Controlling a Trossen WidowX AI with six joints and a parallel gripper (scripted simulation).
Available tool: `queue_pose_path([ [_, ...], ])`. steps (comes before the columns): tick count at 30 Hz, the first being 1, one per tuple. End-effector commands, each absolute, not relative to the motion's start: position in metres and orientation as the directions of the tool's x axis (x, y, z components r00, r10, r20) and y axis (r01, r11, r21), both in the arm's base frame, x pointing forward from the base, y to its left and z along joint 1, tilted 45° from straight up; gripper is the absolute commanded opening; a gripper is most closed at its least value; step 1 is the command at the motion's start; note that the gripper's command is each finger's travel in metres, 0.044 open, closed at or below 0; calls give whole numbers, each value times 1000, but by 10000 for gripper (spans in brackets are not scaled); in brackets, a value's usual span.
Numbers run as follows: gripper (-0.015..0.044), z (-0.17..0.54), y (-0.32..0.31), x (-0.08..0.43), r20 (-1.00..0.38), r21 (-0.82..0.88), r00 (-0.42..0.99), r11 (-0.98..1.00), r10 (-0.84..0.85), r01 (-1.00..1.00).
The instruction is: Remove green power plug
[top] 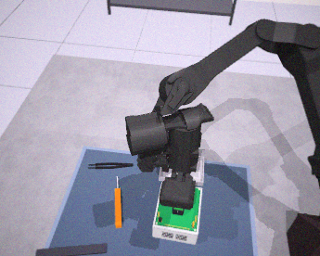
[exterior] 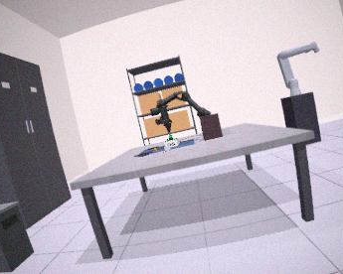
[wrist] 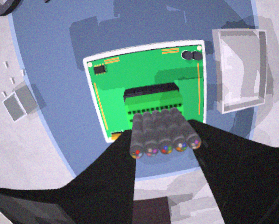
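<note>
Hand clamped, pointing down.

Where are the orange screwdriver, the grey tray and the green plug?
Orange screwdriver (top: 118,208): top view, its handle.
Grey tray (wrist: 244,109): wrist view, its near rim.
Green plug (wrist: 154,103): wrist view, its green body.

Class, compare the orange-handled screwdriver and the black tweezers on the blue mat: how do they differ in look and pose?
The screwdriver has a bright orange handle; the tweezers are black all over. The screwdriver is one straight shaft and handle, while the tweezers have two slim arms. In the top view, the screwdriver points up the picture, the tweezers across it. Both lie on the mat.
</note>
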State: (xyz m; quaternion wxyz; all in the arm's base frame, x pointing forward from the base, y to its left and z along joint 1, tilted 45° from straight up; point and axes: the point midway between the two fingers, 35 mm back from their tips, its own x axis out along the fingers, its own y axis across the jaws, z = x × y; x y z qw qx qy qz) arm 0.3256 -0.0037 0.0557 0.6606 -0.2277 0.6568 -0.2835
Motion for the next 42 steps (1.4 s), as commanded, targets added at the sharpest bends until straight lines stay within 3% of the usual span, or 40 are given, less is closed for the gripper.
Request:
queue_pose_path([
  [1,0,62,15,327,-669,-741,6,668,-743,64],
  [8,0,58,20,327,-616,-786,1,615,-788,64],
  [21,0,78,7,326,-802,-596,17,801,-597,61],
  [29,0,70,16,326,-712,-700,9,711,-702,63],
  [42,0,69,15,326,-712,-700,9,711,-702,63],
])
